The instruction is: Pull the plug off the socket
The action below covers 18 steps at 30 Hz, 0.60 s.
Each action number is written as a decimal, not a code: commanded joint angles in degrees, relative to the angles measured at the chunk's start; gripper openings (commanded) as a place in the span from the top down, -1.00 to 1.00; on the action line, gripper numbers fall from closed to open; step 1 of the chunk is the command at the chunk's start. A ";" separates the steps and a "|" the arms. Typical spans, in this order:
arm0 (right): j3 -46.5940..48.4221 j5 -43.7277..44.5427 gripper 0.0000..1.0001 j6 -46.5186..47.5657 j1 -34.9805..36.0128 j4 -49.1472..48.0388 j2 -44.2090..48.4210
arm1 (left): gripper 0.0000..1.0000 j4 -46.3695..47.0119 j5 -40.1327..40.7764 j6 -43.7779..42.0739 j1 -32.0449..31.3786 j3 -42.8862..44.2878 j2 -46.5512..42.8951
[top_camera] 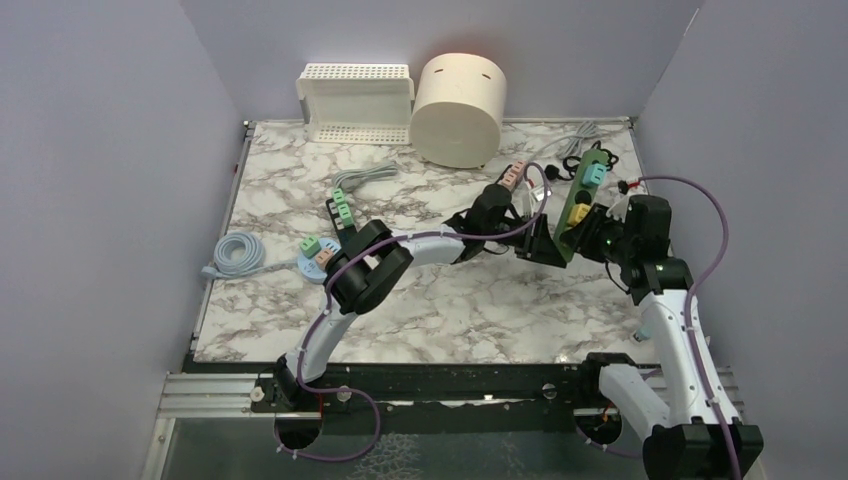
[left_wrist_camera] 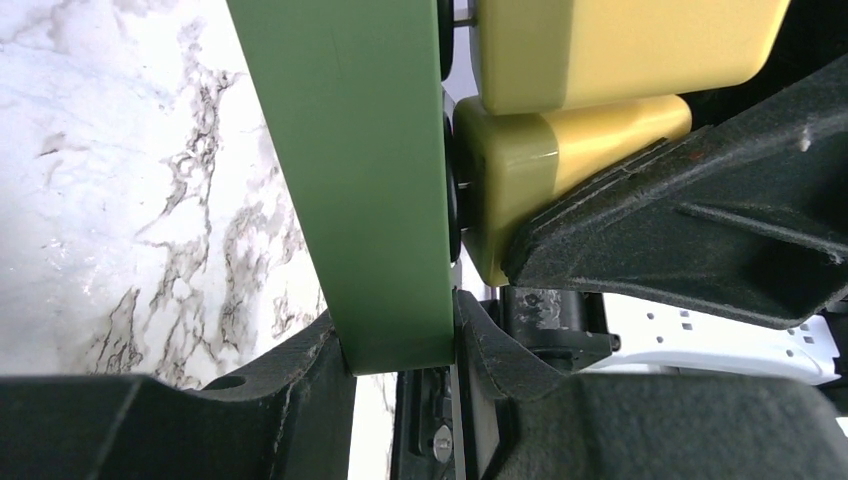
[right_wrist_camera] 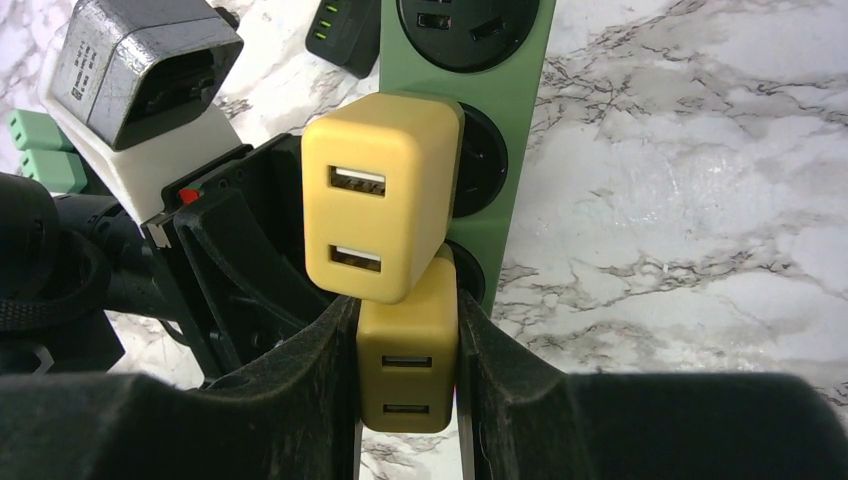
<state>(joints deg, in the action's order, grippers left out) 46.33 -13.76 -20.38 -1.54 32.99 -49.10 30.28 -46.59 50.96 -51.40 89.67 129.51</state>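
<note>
the lower yellow usb charger plug [right_wrist_camera: 408,372] sits squeezed between the two black fingers of the right gripper [right_wrist_camera: 405,340], one finger pressed on each of its sides. its back is against the long green plastic power strip [right_wrist_camera: 500,150], seated in the strip's last socket. a second yellow usb charger plug [right_wrist_camera: 375,195] sits in the next socket, just above the held one and touching its top edge; it is outside the fingers. the left gripper [left_wrist_camera: 398,345] is clamped across the thin end of the same green strip, its fingers tight on the two faces, right beside the right gripper's finger. in the overhead view the strip lies tilted between the two grippers, and a teal plug [top_camera: 595,175] stands at its far end.

a grey cable [top_camera: 578,145] is bunched behind the strip. further left lie a small black block with green plugs [top_camera: 341,212], a round blue disc carrying green and orange plugs [top_camera: 318,255] and a coiled pale blue cable [top_camera: 235,252]. at the back stand a white perforated plastic basket [top_camera: 355,100] and a cream cylindrical container [top_camera: 458,108].

everything but the held-up green strip and its plugs rests on a white marble-patterned table [top_camera: 480,310] enclosed by plain lilac walls [top_camera: 90,180].
</note>
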 commanded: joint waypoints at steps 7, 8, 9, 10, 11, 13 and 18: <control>9.08 5.45 0.98 -4.98 12.85 0.69 -8.37 | 1.00 1.52 5.11 -1.91 2.97 1.76 1.96; 10.75 11.21 0.98 -5.94 16.29 2.02 -9.78 | 1.00 1.31 5.40 -1.99 2.97 1.82 1.78; 12.08 16.66 0.98 -6.96 19.29 3.52 -11.06 | 1.00 1.07 5.57 -2.08 2.92 1.82 1.56; 13.18 20.42 0.98 -7.84 20.91 4.96 -12.13 | 1.00 0.82 5.69 -2.26 2.94 1.83 1.47; 13.88 22.73 0.98 -8.29 21.47 6.08 -12.91 | 1.00 0.54 5.79 -2.48 2.97 1.75 1.26; 13.83 24.29 0.98 -8.36 21.53 6.84 -12.72 | 1.00 0.08 5.76 -2.83 2.97 1.63 0.98; 8.31 11.41 0.98 -3.16 21.57 0.49 -5.78 | 1.00 -0.22 5.14 -3.39 3.35 1.18 0.43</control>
<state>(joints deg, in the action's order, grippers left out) 57.60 6.76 -25.67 19.88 36.77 -60.71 26.74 -43.22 50.24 -47.75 89.67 130.52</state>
